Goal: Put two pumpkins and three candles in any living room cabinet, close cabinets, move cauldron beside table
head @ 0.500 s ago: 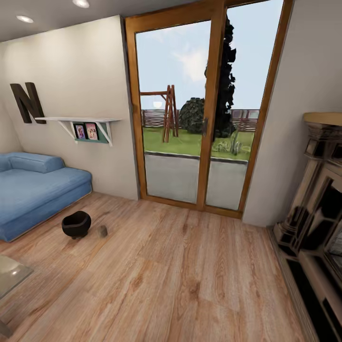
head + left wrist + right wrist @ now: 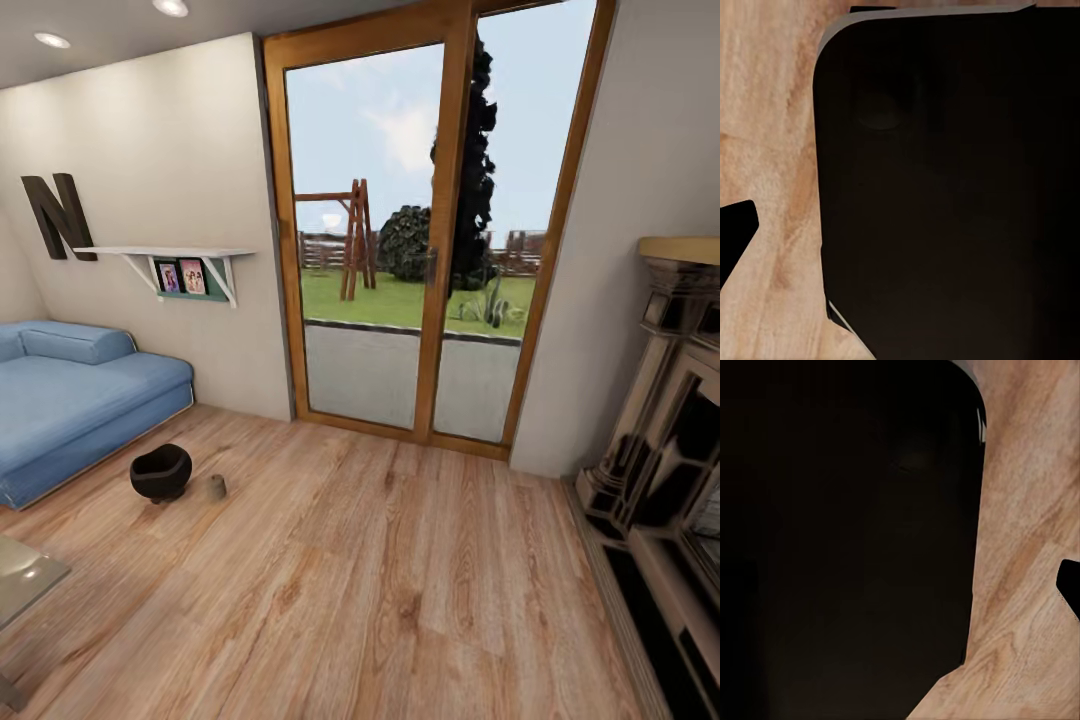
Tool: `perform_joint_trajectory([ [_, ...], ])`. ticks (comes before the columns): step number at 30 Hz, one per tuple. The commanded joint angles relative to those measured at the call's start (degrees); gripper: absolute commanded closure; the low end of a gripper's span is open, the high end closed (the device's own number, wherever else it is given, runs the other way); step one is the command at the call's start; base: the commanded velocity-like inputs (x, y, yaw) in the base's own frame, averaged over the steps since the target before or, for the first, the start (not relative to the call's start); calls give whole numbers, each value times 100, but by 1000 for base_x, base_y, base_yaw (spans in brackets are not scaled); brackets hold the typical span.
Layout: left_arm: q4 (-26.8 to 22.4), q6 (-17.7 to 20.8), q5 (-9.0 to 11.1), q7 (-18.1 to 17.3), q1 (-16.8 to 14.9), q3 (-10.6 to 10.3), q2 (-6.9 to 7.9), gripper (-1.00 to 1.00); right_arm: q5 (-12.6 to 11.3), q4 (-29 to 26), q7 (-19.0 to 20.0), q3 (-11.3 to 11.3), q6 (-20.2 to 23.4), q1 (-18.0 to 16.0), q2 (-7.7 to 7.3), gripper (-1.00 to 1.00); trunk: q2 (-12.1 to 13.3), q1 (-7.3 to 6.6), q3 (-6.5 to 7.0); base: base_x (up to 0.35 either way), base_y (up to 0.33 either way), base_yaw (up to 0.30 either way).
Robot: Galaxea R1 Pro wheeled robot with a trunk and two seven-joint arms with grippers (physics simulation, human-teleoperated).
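Almost nothing has changed in the last half second: my head view holds the same room, with only the faintest shift, so I judge I am paused or barely rolling. The cauldron (image 2: pixel 160 472) sits on the floor (image 2: pixel 380 580) ahead and to my left, just before the blue sofa (image 2: pixel 70 400), with one candle (image 2: pixel 216 487) just beside it. A corner of the glass desk (image 2: pixel 25 575) shows nearer me on the left, apart from the cauldron. My wrist views look past dark bodywork at floorboards; I cannot tell whether either claw is apart or together. Pumpkins and cabinet are yet to be found, so the task looks barely begun.
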Motion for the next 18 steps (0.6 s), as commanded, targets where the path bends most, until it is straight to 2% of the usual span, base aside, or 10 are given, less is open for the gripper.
perform_joint_trajectory([
  [1,-8,-10,6,-2,3,4,-3,-100,16,4,-2,1,-44,-2,1,-100,-2,0,-4,0,0,0],
  [6,-13,-17,5,-2,3,-2,-9,-100,34,4,-9,2,-92,-2,5,-100,-2,0,-4,0,0,129],
  [18,-14,-14,5,-2,3,1,-16,-100,46,4,-11,11,-106,-2,5,-100,-2,0,-4,0,0,269],
])
